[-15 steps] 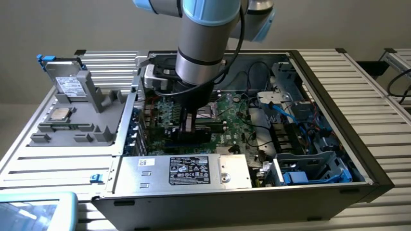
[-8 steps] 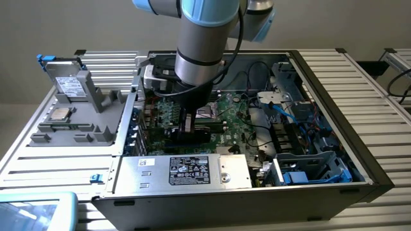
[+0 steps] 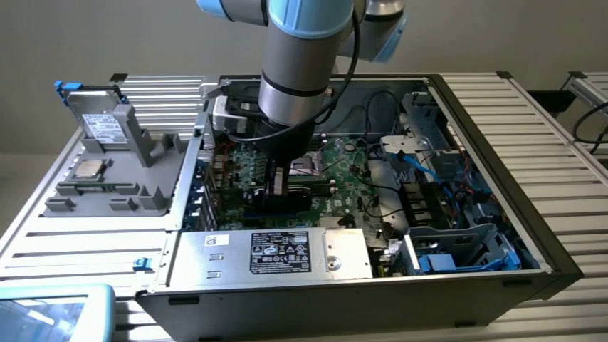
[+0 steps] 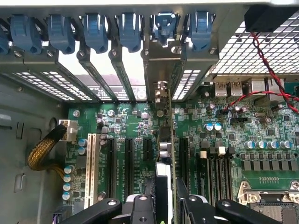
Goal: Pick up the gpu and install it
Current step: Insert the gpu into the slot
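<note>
On the exterior view's left, a grey parts holder [image 3: 114, 160] is sitting on the slatted worktop [image 3: 85, 249] beside the open computer case [image 3: 475, 235]. The arm is reaching down into the case, and the claw [image 4: 163, 198] is gripping the gpu [image 4: 164, 140] edge-on between its fingers [image 4: 140, 205], partly closed. The card is standing upright over the motherboard [image 4: 224, 140] slots, its bracket at the rear slot openings.

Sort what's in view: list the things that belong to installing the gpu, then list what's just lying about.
In the job:
- gpu, edge-on, held by the gripper over the motherboard
- expansion slots and rear bracket bays

Lying about:
- grey parts tray outside the case, with a drive
- power supply
- blue cable
</note>
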